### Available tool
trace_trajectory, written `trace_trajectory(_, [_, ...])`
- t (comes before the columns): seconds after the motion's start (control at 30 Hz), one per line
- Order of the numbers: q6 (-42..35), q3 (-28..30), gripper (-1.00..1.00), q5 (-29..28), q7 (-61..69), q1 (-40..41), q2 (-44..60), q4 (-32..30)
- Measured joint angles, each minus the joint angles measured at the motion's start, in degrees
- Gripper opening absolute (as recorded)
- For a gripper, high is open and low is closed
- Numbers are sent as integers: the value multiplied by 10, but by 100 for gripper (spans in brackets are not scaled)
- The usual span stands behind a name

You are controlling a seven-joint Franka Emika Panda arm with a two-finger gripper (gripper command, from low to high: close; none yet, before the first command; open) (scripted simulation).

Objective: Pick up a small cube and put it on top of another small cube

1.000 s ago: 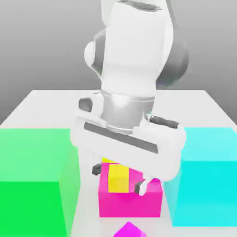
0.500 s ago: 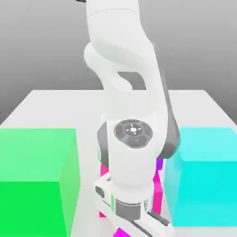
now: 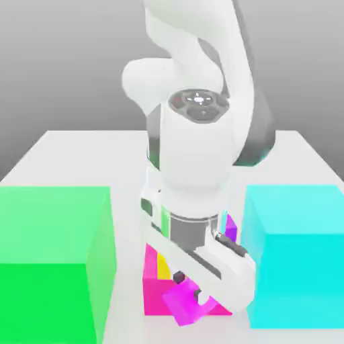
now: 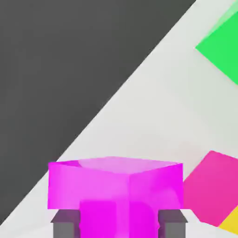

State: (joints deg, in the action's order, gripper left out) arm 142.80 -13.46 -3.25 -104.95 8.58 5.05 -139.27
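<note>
The hand (image 3: 187, 295) is closed on the small cube (image 3: 182, 304), a plain unlabelled magenta-violet one, holding it tilted above the white bench (image 3: 67, 151), in front of the hot-pink block (image 3: 156, 295) between green and cyan blocks.

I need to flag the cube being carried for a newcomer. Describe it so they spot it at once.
Find the big green block and the big cyan block; between them sits a mid-sized hot-pink block. In front of it, the hand grips the small cube. It is magenta-violet, tilted, and smaller than all three blocks.
</note>
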Motion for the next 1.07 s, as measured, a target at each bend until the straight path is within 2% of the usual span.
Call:
trace_trajectory(0.57, [-109, -41, -100, 154, -227, -68, -325, -195])
trace_trajectory(0.63, [-95, -55, -100, 158, -261, -68, -333, -216])
trace_trajectory(0.8, [14, -77, -100, 157, -277, -61, -257, -249])
trace_trajectory(0.83, [26, -79, 100, 157, -278, -60, -248, -252])
trace_trajectory(1.07, [22, -79, 100, 157, -278, -60, -251, -252])
